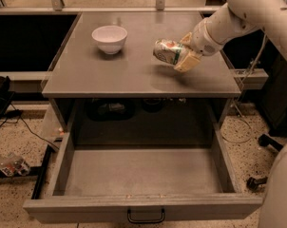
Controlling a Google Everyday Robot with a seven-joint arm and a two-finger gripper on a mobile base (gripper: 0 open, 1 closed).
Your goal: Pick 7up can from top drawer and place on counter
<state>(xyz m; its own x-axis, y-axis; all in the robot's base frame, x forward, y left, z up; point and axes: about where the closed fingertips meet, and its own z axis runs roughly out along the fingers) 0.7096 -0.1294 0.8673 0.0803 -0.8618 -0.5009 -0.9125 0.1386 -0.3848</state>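
Observation:
The 7up can (166, 51) is on its side at my gripper (180, 54), over the right part of the counter (110, 72). The can is silvery with green and orange-red marks. The gripper's tan fingers (188, 61) are opening at the can's right end, and the white arm reaches in from the upper right. The can seems to hang just above the counter, with a faint shadow below it. The top drawer (143, 172) stands pulled wide open below the counter, its grey floor bare, with a dark handle (145, 216) on its front.
A white bowl (110, 38) stands on the counter's back left. Dark objects sit in the shelf space behind the drawer. Cables and a plastic item (8, 164) lie on the speckled floor at the left. The robot's white body fills the lower right corner.

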